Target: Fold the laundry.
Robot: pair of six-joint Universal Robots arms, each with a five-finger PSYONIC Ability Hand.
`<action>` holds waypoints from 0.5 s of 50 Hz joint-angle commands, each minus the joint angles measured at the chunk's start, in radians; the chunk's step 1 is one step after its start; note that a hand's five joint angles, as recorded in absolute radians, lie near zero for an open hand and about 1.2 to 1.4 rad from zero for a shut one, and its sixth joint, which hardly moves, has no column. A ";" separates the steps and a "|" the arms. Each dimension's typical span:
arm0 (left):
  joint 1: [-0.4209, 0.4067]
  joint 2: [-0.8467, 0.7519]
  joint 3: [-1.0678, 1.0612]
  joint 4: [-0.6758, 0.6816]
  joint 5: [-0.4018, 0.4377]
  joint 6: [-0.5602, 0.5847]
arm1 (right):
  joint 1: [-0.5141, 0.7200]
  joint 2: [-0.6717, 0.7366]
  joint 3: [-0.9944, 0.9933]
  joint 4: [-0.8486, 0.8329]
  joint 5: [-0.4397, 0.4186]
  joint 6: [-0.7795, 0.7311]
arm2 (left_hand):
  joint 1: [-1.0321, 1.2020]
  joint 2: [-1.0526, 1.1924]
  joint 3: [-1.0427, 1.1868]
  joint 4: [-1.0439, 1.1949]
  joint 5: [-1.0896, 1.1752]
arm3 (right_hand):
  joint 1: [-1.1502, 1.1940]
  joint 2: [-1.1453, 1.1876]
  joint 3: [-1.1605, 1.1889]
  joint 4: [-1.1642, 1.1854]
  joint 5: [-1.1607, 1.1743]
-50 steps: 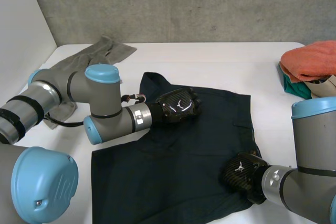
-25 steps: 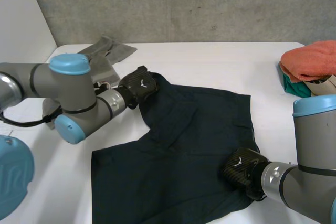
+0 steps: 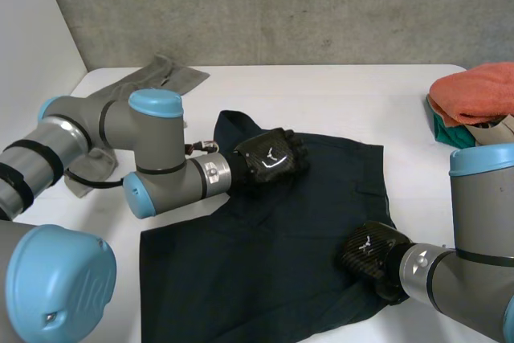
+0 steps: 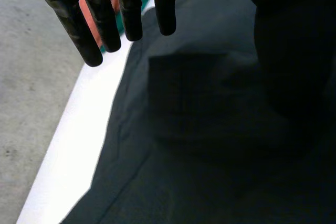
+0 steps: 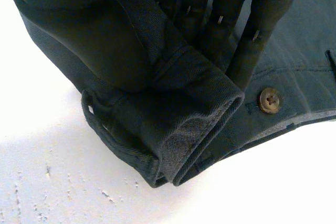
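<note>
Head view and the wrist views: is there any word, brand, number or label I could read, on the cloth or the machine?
No readable words or numbers anywhere.
Small white emblem, no letters, on the back of the black left hand and of the black right hand.
Brown round button on the dark navy cloth garment: no lettering visible.

Soft, even light from above in head view; white desk (image 3: 337, 94) bright. Small glossy highlights on left robot hand (image 3: 271, 160) and right robot hand (image 3: 369, 253). Dark shorts (image 3: 265, 263) read near black, folds faint. Left wrist view: cloth under the palm very dark, desk strip past the fingertips glaring white. Right wrist view well lit.
</note>
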State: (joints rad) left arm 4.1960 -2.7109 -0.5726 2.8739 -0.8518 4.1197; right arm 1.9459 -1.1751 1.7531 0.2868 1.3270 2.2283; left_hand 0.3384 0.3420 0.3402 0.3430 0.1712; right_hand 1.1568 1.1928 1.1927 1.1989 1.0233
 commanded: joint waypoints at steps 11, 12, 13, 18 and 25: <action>0.001 0.017 -0.026 0.110 -0.088 -0.003 | -0.001 0.018 -0.001 -0.005 0.000 -0.001 | 1.058 1.054 1.056 1.053 1.051 | 0.240 0.203 0.204 0.197 0.198; 0.002 0.026 -0.038 0.126 -0.113 -0.001 | -0.001 0.018 -0.001 -0.005 0.000 -0.001 | 1.058 1.054 1.056 1.053 1.051 | 0.240 0.203 0.204 0.197 0.198; 0.006 0.046 -0.065 0.160 -0.160 -0.004 | 0.001 0.017 -0.001 -0.005 0.000 -0.001 | 1.058 1.054 1.056 1.053 1.051 | 0.240 0.203 0.204 0.197 0.198; 0.033 0.108 -0.162 0.254 -0.257 0.001 | 0.007 0.014 0.000 -0.005 -0.002 0.002 | 1.058 1.054 1.056 1.053 1.051 | 0.240 0.203 0.204 0.197 0.198; 0.078 0.221 -0.315 0.277 -0.331 -0.016 | 0.015 0.008 0.000 -0.005 -0.002 0.004 | 1.058 1.054 1.056 1.053 1.051 | 0.240 0.203 0.204 0.197 0.198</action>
State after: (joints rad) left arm 4.2429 -2.5688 -0.7794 3.1369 -1.1473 4.1189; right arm 1.9545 -1.1631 1.7544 0.2823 1.3261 2.2298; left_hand 1.1700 1.1949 1.1907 1.1989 0.9950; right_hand 1.1568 1.1927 1.1927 1.1989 1.0231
